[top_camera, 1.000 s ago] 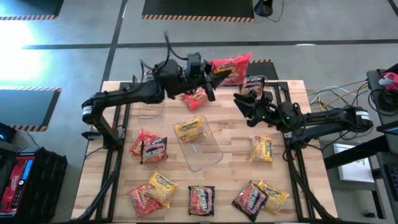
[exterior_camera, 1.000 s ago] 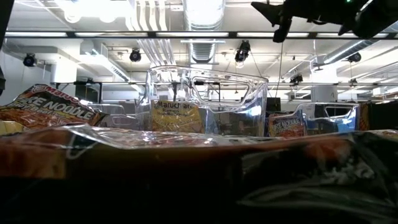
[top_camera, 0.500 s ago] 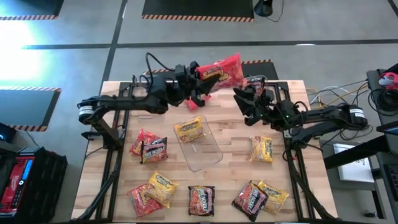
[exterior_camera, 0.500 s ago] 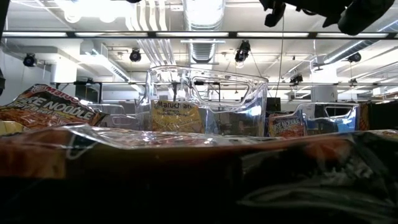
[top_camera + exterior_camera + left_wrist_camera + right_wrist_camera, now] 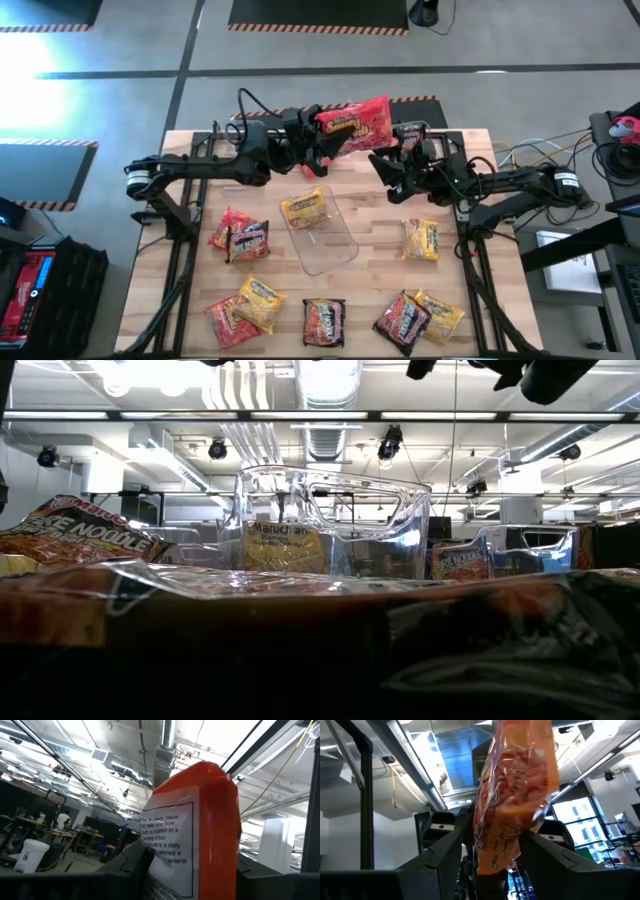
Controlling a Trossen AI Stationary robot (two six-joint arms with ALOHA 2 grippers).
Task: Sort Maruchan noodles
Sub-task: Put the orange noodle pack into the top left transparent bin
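My left gripper (image 5: 325, 145) is raised over the table's far middle, pointing upward and shut on a red Maruchan noodles packet (image 5: 352, 122). My right gripper (image 5: 383, 160) stands just to its right, also tilted upward and open. In the right wrist view the packet (image 5: 512, 795) rises between its two fingers. Other packets lie flat on the table: a yellow one (image 5: 305, 208) in the clear bin (image 5: 335, 250), and red, yellow and dark ones along the near edge. My left gripper pinches the red packet's lower end (image 5: 170, 870) between its two fingers, coming from below and slanting upward. The packet stands above the fingers, its printed white back (image 5: 167, 835) facing the wrist camera, lifted clear of the table. My right gripper's fingers (image 5: 445, 855) flank the packet's lower part; whether they touch it, I cannot tell.
A dark packet (image 5: 410, 132) lies at the far right, behind my right gripper. Packets lie at the left (image 5: 240, 235), at the right (image 5: 421, 240) and in a row near the front edge (image 5: 323, 320). Bare wood shows between the bin and the right packet.
My left gripper has tipped upward and drawn back a little toward the table's left and near side, swinging the red packet upright above it. My right gripper has risen and tilted toward the packet, which now stands between its fingers.
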